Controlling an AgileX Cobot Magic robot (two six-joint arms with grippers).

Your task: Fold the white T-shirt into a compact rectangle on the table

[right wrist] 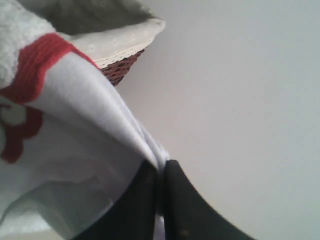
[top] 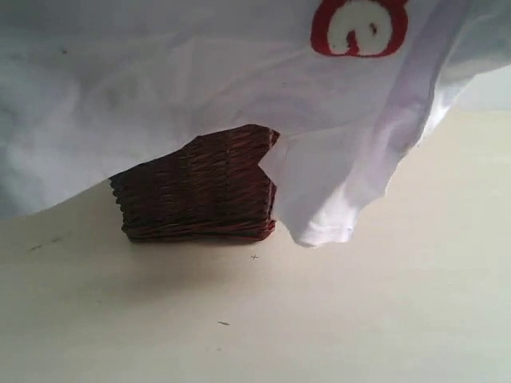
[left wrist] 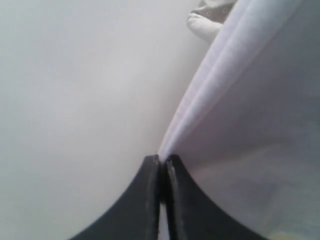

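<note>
the white t-shirt point(top: 200, 80) hangs in the air above the desk point(top: 335, 319), its low folds hiding the top of the dark wicker basket point(top: 200, 195), so lowering it here could snag cloth on the basket's rim or drag the basket along, and each thin pinch of fabric could slip under the shirt's weight. the left hand point(left wrist: 161, 167) and right hand point(right wrist: 161, 170) are each clamped together on a fold of the shirt, which fans away from their tips.
</note>
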